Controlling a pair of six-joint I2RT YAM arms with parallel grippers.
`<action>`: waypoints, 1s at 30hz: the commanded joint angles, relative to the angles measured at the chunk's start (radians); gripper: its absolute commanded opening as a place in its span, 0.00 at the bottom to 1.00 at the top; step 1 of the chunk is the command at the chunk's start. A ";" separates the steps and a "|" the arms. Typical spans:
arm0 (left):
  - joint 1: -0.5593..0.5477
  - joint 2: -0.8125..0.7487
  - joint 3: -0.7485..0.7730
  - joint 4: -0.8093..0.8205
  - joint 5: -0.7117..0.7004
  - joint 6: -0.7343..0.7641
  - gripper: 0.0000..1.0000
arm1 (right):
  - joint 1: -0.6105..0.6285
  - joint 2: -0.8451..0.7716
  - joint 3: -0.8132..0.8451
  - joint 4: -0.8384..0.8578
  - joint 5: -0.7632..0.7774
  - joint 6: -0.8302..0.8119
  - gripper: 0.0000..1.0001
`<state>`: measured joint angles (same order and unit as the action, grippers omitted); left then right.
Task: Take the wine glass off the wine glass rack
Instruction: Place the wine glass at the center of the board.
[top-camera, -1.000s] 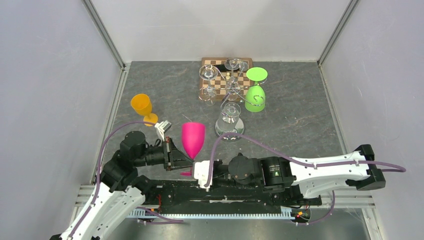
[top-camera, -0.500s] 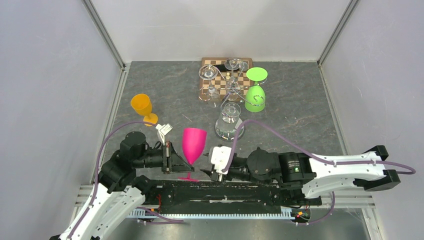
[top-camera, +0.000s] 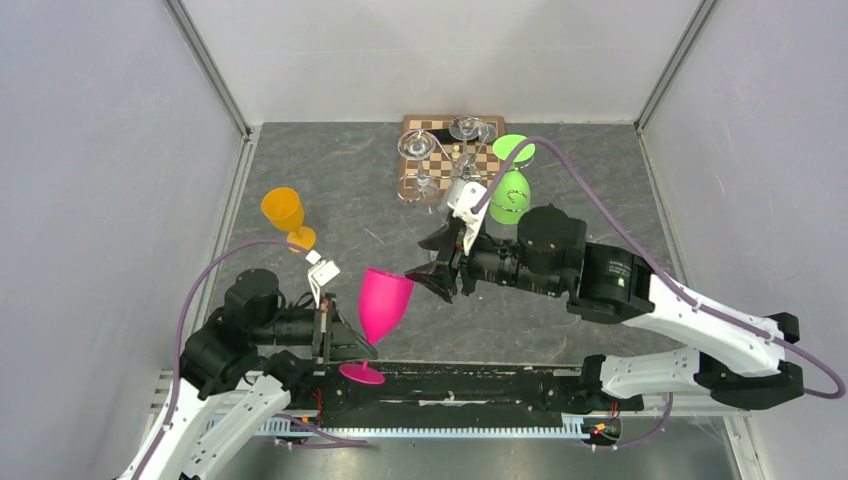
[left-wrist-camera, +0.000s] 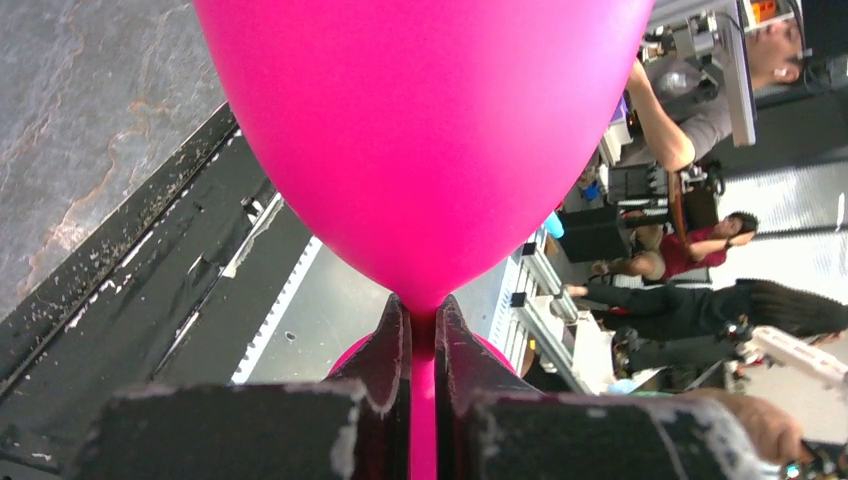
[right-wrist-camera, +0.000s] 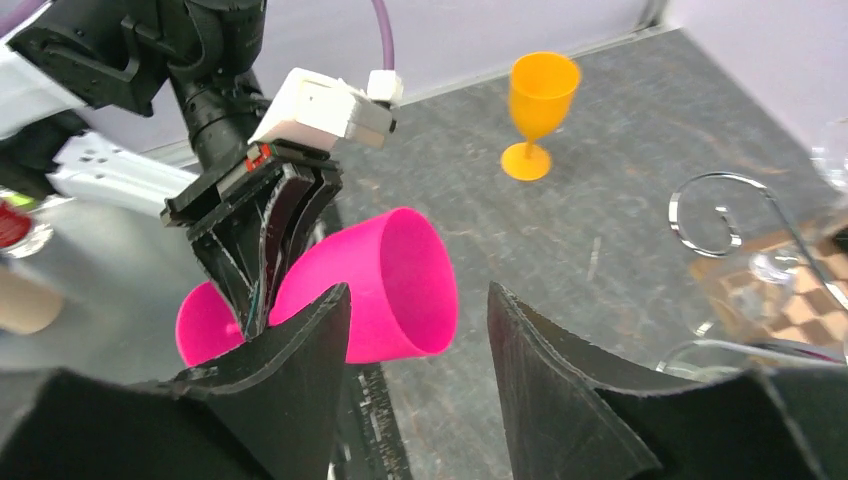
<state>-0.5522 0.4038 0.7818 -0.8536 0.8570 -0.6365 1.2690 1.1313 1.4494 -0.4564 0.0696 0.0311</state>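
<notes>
- Two arms at the near table edge; we go near to far.
- L arm, near left: left gripper (top-camera: 348, 348) is clamped on the thin stem of the pink wine glass (top-camera: 384, 303). In the L wrist view both fingers (left-wrist-camera: 392, 345) press the stem just below the bowl.
- Pink glass is tilted, w/ its open mouth pointing away and to the right. Its round foot sits over the black rail at the near edge. We can't tell if the foot touches the rail.
- Pink glass is well apart from the rack, not hung on it.
- R arm reaches in from the right, mid-table. The right gripper (top-camera: 425, 272) has its jaws parted w/ nothing between them, pointing at the pink bowl's mouth, near it but apart.
- Orange wine glass (top-camera: 284, 212) stands upright on the grey table (top-camera: 330, 180), far left.
- Wine glass rack (top-camera: 460, 163), silver wire, stands on the grey table in front of a wooden chessboard (top-camera: 484, 158).
- Green wine glass (top-camera: 510, 195) hangs upside down on the rack's right side.
- Clear glasses (top-camera: 415, 145) hang on other hooks; the R arm hides part of the rack.
</notes>
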 joint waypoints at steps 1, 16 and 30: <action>-0.005 -0.052 0.064 0.045 0.109 0.120 0.02 | -0.090 0.049 0.087 -0.040 -0.312 0.074 0.56; -0.005 -0.052 0.079 0.018 0.170 0.246 0.02 | -0.240 0.148 0.129 -0.014 -0.853 0.114 0.59; -0.005 -0.054 0.086 0.010 0.173 0.265 0.02 | -0.238 0.178 0.058 0.047 -1.001 0.120 0.51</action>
<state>-0.5522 0.3523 0.8261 -0.8463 0.9974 -0.4240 1.0309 1.2926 1.5177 -0.4721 -0.8673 0.1383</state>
